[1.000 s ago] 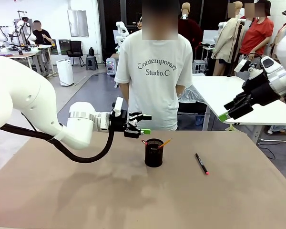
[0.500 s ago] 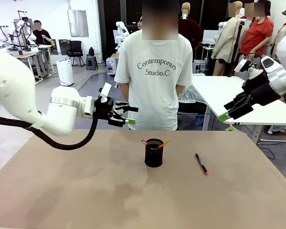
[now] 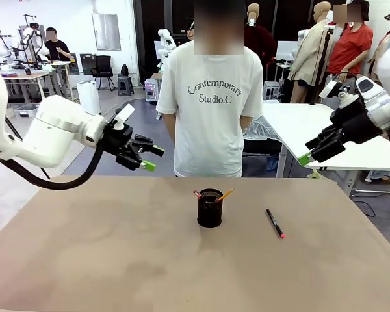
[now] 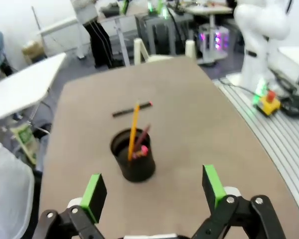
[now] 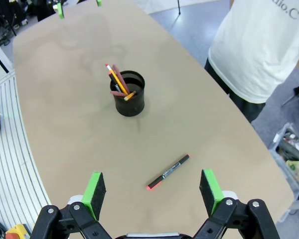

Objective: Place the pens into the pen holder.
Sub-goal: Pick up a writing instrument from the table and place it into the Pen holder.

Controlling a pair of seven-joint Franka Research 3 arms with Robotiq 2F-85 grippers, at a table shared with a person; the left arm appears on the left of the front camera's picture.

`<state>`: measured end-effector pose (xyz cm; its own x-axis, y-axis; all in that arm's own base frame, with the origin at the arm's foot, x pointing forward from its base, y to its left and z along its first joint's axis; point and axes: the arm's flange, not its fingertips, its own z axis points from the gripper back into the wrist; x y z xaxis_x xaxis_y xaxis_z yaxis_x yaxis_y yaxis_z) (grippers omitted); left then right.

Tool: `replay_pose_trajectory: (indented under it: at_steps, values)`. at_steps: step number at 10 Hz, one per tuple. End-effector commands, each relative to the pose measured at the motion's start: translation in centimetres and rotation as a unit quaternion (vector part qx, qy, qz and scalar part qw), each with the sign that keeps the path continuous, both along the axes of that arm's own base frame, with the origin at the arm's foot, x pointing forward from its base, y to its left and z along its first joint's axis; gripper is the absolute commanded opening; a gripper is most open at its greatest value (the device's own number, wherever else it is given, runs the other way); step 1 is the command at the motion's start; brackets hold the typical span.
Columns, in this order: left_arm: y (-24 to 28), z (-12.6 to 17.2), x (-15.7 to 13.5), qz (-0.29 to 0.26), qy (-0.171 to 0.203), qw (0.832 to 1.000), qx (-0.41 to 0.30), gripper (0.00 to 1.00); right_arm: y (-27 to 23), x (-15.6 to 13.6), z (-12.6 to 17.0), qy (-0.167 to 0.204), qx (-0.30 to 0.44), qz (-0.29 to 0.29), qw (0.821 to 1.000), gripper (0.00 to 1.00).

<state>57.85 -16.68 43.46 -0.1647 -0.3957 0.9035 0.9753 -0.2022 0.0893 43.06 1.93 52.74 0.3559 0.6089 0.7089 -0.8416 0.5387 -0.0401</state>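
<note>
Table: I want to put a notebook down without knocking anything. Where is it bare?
The whole robot-side half of the table is bare, as is the wide stretch left of the pen holder. Right of the black marker there is room too. Tightest is the gap between holder and marker.

Left arm [image 3: 55, 133]: white rounded shell, with a black cable [image 3: 49, 184] looped beneath.
Left end effector [image 3: 152, 158]: black fingers, green pads.
Right end effector [image 3: 307, 154]: black fingers, green pads, white wrist behind.
Person's T-shirt [image 3: 211, 123]: white, dark "Contemporary Studio.C" print.
</note>
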Motion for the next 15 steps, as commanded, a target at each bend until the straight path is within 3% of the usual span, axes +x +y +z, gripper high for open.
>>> replay_pose_trajectory:
  at_steps: [1,2,5,7,9,10,11,15]
  values:
    - [1.2,1.1,-0.6,0.002,-0.003,0.998,0.061,1.0,-0.1,0.1,0.1,-0.006,0.014,0.003,1.0,1.0]
    - [1.7,1.8,-0.8,0.031,-0.015,0.993,0.112,1.0,-0.1,0.1,0.1,-0.006,0.014,0.003,1.0,1.0]
    - [2.7,3.2,-0.1,0.085,-0.054,0.983,0.157,1.0,-0.1,0.1,0.1,-0.006,0.014,0.003,1.0,1.0]
    - [3.4,3.6,0.0,0.104,-0.06,0.979,0.167,1.0,-0.1,0.1,0.1,-0.006,0.014,0.003,1.0,1.0]
    - [4.1,3.9,0.2,0.109,-0.059,0.979,0.161,1.0,-0.1,0.1,0.1,-0.006,0.014,0.003,1.0,1.0]
    - [4.2,4.1,0.0,0.1,-0.058,0.986,0.119,1.0,-0.1,0.1,0.1,-0.006,0.014,0.003,1.0,1.0]
    - [4.0,3.8,1.0,0.104,-0.068,0.98,0.154,1.0,-0.1,0.1,0.1,-0.006,0.014,0.003,1.0,1.0]
    - [4.0,3.8,1.0,0.104,-0.068,0.98,0.154,1.0,-0.1,0.1,0.1,-0.006,0.014,0.003,1.0,1.0]
